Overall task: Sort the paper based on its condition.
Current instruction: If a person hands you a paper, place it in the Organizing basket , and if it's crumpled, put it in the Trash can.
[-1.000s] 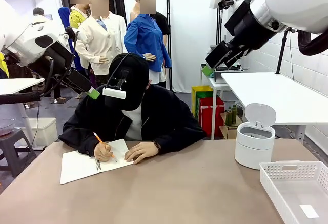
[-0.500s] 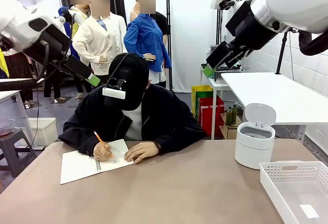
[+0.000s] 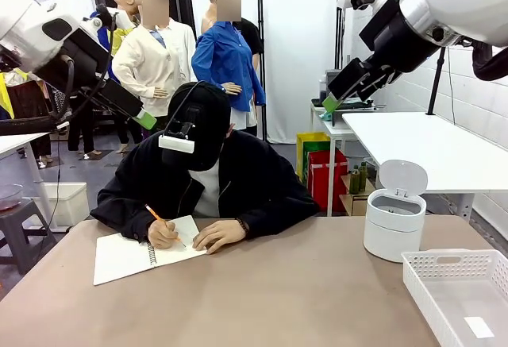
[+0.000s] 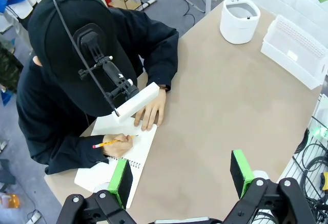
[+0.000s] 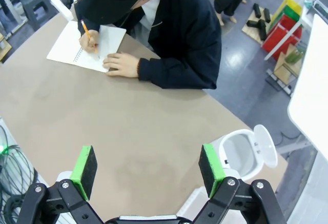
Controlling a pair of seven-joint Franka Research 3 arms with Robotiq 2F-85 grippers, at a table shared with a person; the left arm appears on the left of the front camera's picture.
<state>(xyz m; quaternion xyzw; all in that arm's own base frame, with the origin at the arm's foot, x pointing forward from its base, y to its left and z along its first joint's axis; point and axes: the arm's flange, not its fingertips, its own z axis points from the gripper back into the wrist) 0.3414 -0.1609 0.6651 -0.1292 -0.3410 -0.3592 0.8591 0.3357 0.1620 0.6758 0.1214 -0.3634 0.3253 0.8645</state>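
Front view, large items first?
- Table (image 3: 278, 299), tan. Person (image 3: 206, 180) at the far side, bent over it.

Grippers?
- Both hang high above the table. Left gripper (image 4: 180, 160): jaws wide apart, nothing between them. Right gripper (image 5: 147, 149): jaws wide apart, nothing held.

Containers?
- Tray (image 3: 452, 257): white, perforated, at the robot's right near corner. One white slip (image 3: 479, 327) lies flat on its floor; loose paper or a label, cannot tell.
- Bin (image 3: 394, 236): round, white, just beyond the tray. Lid up, grey liner showing.

Smaller items?
- Notebook (image 3: 123, 256) lies open before the person, well below both grippers.
- One hand (image 3: 218, 236) rests flat at the page edge; the other hand (image 3: 161, 236) holds the pencil (image 3: 152, 213) to the page.
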